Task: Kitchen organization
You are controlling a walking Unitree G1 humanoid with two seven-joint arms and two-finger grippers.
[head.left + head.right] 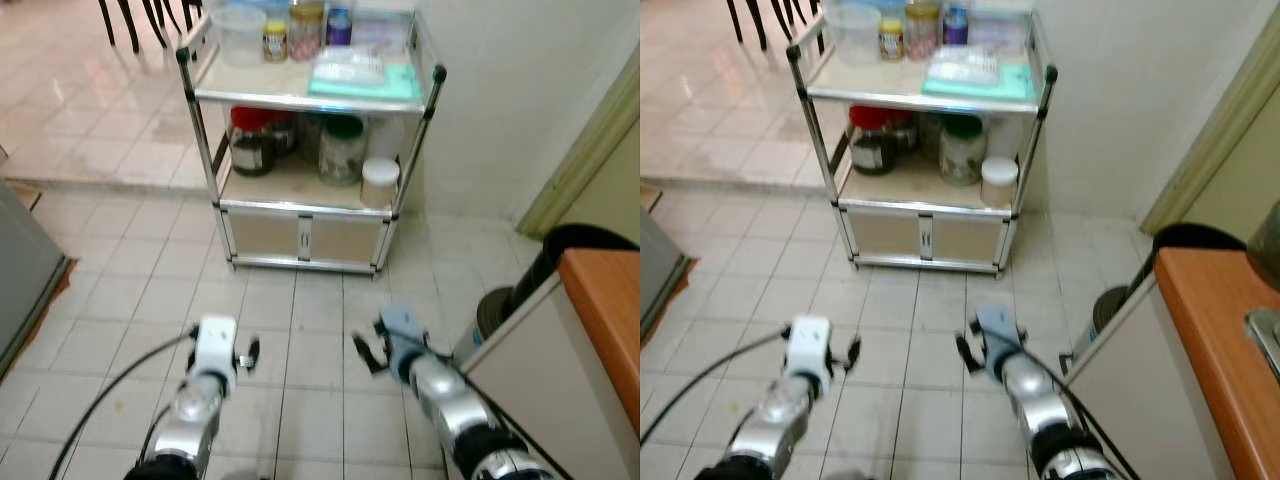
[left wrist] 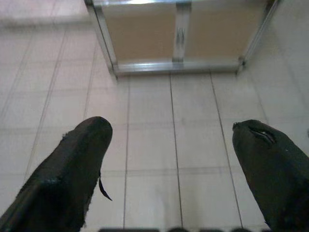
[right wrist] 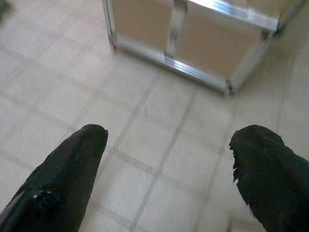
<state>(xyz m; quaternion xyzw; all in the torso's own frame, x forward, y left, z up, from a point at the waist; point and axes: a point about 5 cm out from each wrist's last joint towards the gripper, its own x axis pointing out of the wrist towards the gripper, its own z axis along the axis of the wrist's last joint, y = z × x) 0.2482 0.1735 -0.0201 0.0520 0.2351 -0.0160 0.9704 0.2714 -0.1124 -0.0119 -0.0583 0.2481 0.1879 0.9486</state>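
Note:
A metal-framed shelf cart (image 1: 432,78) stands ahead against the white wall. Its top shelf holds a clear tub (image 1: 240,32), several small jars (image 1: 305,28) and a teal packet (image 1: 365,78). The middle shelf carries a red-lidded jar (image 1: 250,140), a green-lidded jar (image 1: 342,148) and a white-lidded tub (image 1: 380,182). Below is a beige two-door cabinet (image 2: 145,34). My left gripper (image 2: 171,130) and right gripper (image 3: 169,133) hover high over the tiled floor, short of the cart. Both are open with nothing between the fingers.
A wooden counter (image 1: 605,310) and a black bin (image 1: 505,305) crowd the right side. A grey appliance (image 1: 20,270) stands at the left. Chair legs (image 1: 140,20) show beyond a floor step (image 1: 100,185). Tiled floor (image 1: 300,300) lies between me and the cart.

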